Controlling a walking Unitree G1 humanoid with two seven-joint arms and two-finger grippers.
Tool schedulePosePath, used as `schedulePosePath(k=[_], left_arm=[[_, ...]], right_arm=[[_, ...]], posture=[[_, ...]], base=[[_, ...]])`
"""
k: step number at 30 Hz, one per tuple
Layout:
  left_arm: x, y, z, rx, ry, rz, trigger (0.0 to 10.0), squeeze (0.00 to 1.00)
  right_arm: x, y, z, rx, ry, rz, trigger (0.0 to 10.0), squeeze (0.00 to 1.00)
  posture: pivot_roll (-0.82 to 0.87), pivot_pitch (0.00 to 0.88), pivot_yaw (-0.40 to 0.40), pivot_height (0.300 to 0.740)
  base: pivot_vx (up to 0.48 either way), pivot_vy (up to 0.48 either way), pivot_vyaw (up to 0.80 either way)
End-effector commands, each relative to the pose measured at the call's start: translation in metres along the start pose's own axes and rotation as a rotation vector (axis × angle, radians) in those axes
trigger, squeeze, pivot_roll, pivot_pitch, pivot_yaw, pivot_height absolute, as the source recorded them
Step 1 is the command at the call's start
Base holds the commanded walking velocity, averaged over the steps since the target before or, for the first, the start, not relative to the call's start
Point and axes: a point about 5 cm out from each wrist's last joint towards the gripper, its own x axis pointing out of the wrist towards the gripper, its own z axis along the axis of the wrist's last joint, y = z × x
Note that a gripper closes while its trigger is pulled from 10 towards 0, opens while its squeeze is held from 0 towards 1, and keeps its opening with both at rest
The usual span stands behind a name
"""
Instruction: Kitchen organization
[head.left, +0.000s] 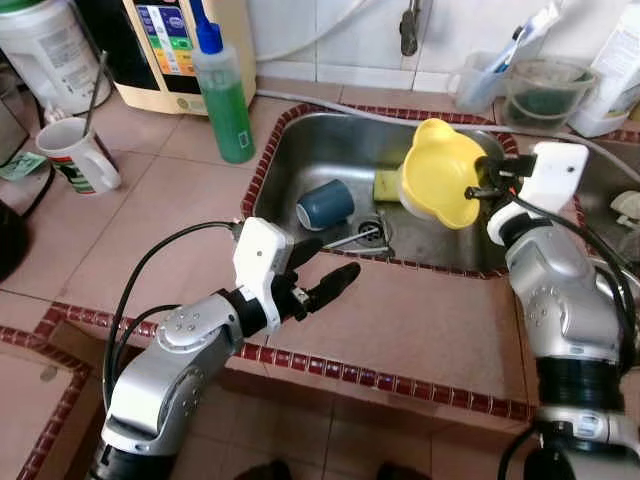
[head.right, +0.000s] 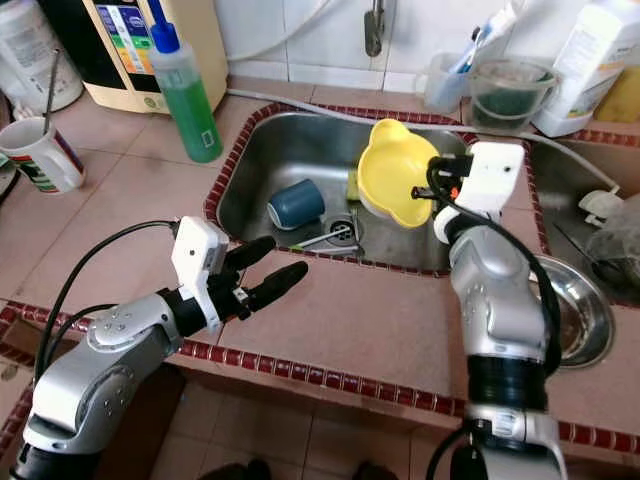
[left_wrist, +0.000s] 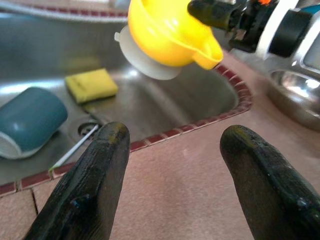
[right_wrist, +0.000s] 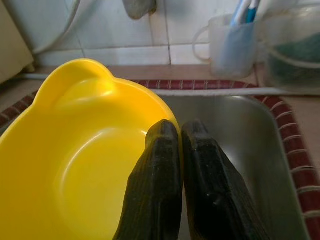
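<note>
Bowl (head.left: 438, 172), yellow, qty 1: I've got it pinched at rim by right gripper (head.left: 478, 190), over sink (head.left: 330, 140), tilted, mouth facing up and to the right. Left gripper (head.left: 325, 270) spread, empty, over counter. In sink: 1 blue cup (head.left: 324, 204) on side, 1 sponge (left_wrist: 91, 84).

Bright, even indoor light throughout, no harsh shadows. Soft glare off the steel sink (head.left: 330, 150) floor and a hot gleam on the metal bowl (left_wrist: 295, 95) at the side. Head views fairly sharp, slightly bowed toward the edges. Left fingers (left_wrist: 85, 195) soft and out of focus up close. Yellow bowl (right_wrist: 85, 165) glowing, background behind it hazy; right fingers (right_wrist: 160, 200) dark, mildly blurred.
</note>
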Motion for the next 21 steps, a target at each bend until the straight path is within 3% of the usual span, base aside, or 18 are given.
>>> schedulePosePath(k=[1, 11, 17, 18, 21], left_arm=[[-0.001, -0.002, 0.007, 0.014, -0.001, 0.004, 10.0, 0.0], [0.001, -0.003, 0.015, 0.005, -0.006, 0.017, 10.0, 0.0], [0.002, -0.003, 0.018, -0.006, -0.005, 0.027, 10.0, 0.0], [0.002, -0.002, 0.019, -0.007, -0.012, 0.032, 10.0, 0.0], [0.001, -0.001, 0.02, -0.005, -0.012, 0.038, 10.0, 0.0]], right_arm=[[0.005, 0.0, -0.002, 0.01, 0.055, 0.037, 10.0, 0.0], [0.022, -0.004, -0.003, 0.086, 0.141, 0.065, 10.0, 0.0], [0.028, -0.001, 0.005, 0.134, 0.131, 0.086, 10.0, 0.0], [0.029, -0.001, 0.009, 0.139, 0.116, 0.085, 10.0, 1.0], [0.032, -0.001, 0.013, 0.171, 0.104, 0.107, 10.0, 1.0]], posture=[[-0.08, 0.284, 0.054, 0.74], [-0.07, 0.291, 0.044, 0.74], [-0.06, 0.287, 0.039, 0.74], [-0.06, 0.286, 0.038, 0.74], [-0.06, 0.284, 0.038, 0.74]], base=[[0.0, 0.0, 0.0], [0.0, 0.0, 0.0], [0.0, 0.0, 0.0], [0.0, 0.0, 0.0], [0.0, 0.0, 0.0]])
